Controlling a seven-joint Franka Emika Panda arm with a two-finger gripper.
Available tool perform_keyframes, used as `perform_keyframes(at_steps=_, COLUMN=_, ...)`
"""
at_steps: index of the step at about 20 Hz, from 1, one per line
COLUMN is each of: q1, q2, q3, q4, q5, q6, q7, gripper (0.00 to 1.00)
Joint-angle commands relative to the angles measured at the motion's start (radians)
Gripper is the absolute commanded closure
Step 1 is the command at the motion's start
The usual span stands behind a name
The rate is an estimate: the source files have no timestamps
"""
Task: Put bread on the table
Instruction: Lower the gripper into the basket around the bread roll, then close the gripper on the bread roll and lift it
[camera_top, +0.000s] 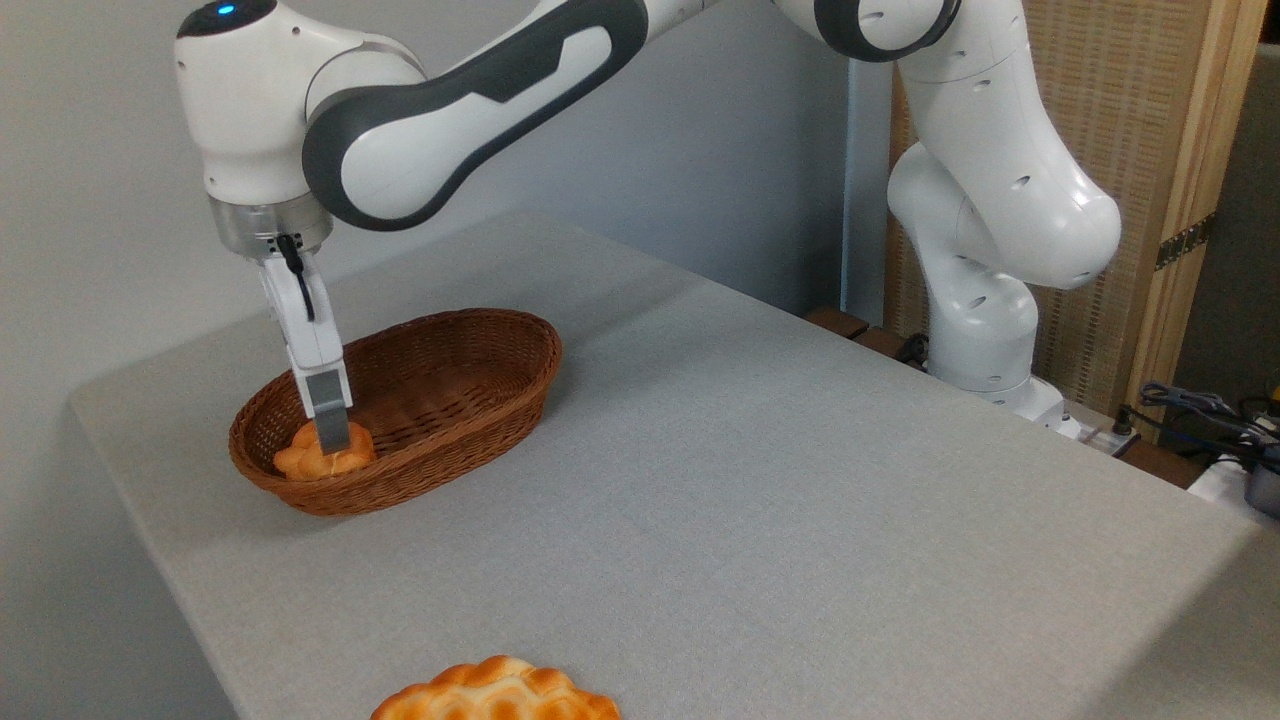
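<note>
The bread (322, 455) lies in the basket (470, 400), directly under the gripper (331, 437) jaws. The basket stands on the table (750, 480); the loaf (497, 692) lies well in front.

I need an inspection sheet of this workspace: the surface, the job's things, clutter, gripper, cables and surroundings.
Surface: grey table, cloth-like, mostly bare.
Job's things: small knotted bread lies in the near-left end of the brown wicker basket.
Clutter: flat honeycomb loaf at the front edge, partly out of frame.
Gripper: gripper is down at the bread; the jaws are open.
Cables: bundle off the table, right.
Surroundings: grey wall, woven screen behind the arm.
</note>
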Motion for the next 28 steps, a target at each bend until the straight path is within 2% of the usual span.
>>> perform_keyframes(at_steps=1, q1=-0.005, q2=0.016, q3=-0.005, q4=-0.001, q5=0.024, q6=0.040, q7=-0.005, gripper=0.00)
perform_keyframes(at_steps=4, q1=-0.019, q2=0.037, q3=-0.005, q4=-0.001, q5=0.086, q6=0.042, q7=-0.008, gripper=0.00)
perform_keyframes(at_steps=8, q1=-0.040, q2=0.054, q3=-0.005, q4=-0.001, q5=0.092, q6=0.045, q7=-0.008, gripper=0.00)
perform_keyframes(at_steps=13, q1=-0.043, q2=0.064, q3=-0.004, q4=0.000, q5=0.096, q6=0.045, q7=-0.005, gripper=0.00)
perform_keyframes(at_steps=15, q1=-0.054, q2=0.065, q3=-0.005, q4=0.000, q5=0.162, q6=0.045, q7=-0.008, gripper=0.15)
perform_keyframes(at_steps=18, q1=-0.054, q2=0.065, q3=-0.004, q4=0.000, q5=0.179, q6=0.045, q7=0.000, gripper=0.48)
perform_keyframes(at_steps=19, q1=-0.054, q2=0.065, q3=-0.004, q4=0.000, q5=0.179, q6=0.045, q7=0.000, gripper=0.51)
perform_keyframes(at_steps=28, q1=-0.054, q2=0.054, q3=-0.004, q4=0.002, q5=0.158, q6=0.042, q7=-0.029, gripper=0.51)
